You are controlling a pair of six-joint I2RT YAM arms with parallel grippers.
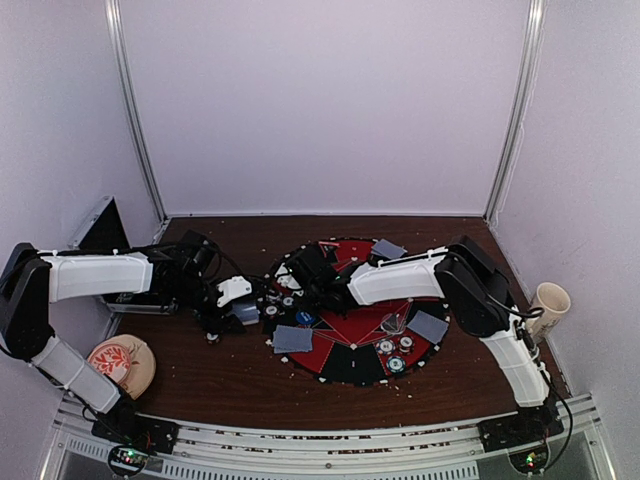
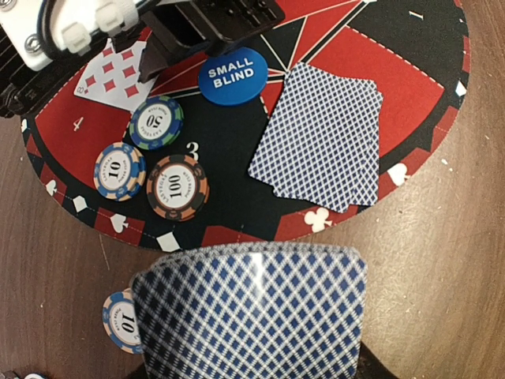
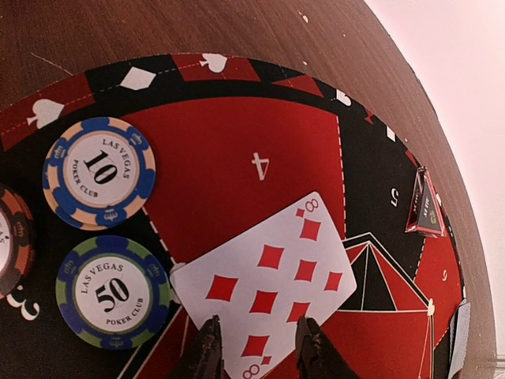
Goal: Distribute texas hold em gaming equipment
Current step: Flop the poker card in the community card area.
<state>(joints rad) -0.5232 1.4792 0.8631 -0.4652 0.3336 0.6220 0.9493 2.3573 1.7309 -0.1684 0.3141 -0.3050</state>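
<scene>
My left gripper (image 1: 241,308) is shut on a deck of blue-backed cards (image 2: 252,312), held just off the mat's left edge; the deck hides its fingers. My right gripper (image 3: 256,349) stands open over the near end of a face-up eight of diamonds (image 3: 268,276) lying flat on the mat (image 3: 237,118). Beside that card lie a 10 chip (image 3: 99,172) and a 50 chip (image 3: 114,292), with a 100 chip (image 2: 177,186) close by. A blue small-blind button (image 2: 231,75) and a face-down pair of cards (image 2: 319,146) lie at seat 3. Another 10 chip (image 2: 122,320) sits on the bare table.
More face-down cards (image 1: 428,326) and chips (image 1: 397,364) lie on the mat's right side, with another card pile (image 1: 388,248) at the back. A metal case (image 1: 105,235) stands far left, a flowered dish (image 1: 120,362) near left, a paper cup (image 1: 550,300) at the right.
</scene>
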